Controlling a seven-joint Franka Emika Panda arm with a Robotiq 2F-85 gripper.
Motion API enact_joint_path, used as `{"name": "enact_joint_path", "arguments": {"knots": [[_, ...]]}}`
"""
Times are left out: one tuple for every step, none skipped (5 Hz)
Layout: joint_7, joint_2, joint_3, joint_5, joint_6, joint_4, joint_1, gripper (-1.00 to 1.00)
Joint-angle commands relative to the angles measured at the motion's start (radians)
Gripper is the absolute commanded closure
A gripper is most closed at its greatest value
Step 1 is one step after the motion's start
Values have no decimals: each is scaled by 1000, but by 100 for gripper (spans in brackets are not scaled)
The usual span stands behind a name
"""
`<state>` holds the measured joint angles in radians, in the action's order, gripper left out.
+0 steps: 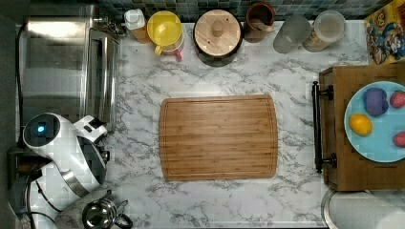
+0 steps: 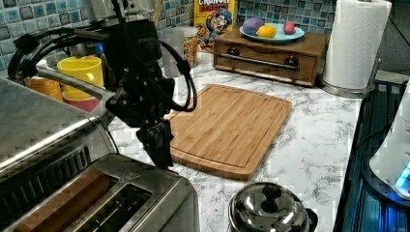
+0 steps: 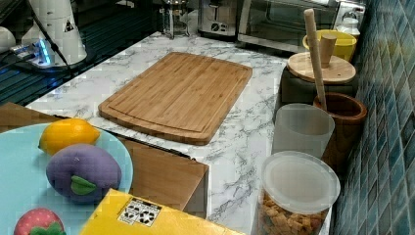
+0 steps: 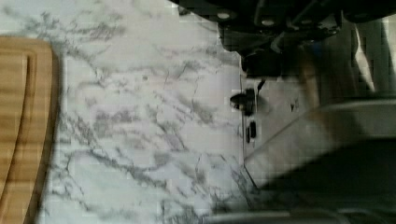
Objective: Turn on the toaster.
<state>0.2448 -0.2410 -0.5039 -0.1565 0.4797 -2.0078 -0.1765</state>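
My claw (image 2: pixel 159 145) hangs beside the toaster (image 2: pixel 111 203); I cannot tell how open it is. Misjudging the lever (image 4: pixel 254 65) could mean sliding off.

A bamboo board (image 2: pixel 231 128) is seen on the marble counter (image 2: pixel 319 140) just beyond the pincer, a kettle (image 2: pixel 269 208) nearer the camera, and a yellow cup (image 2: pixel 84 72) behind it.

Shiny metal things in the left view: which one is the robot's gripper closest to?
The toaster, the box with two long top slots. The gripper hangs right at its end, while the round kettle and big toaster oven sit farther off.
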Motion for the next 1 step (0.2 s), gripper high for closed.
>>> {"name": "enact_joint_path", "arguments": {"knots": [[-132, -91, -18, 135, 21, 102, -102, 100]]}}
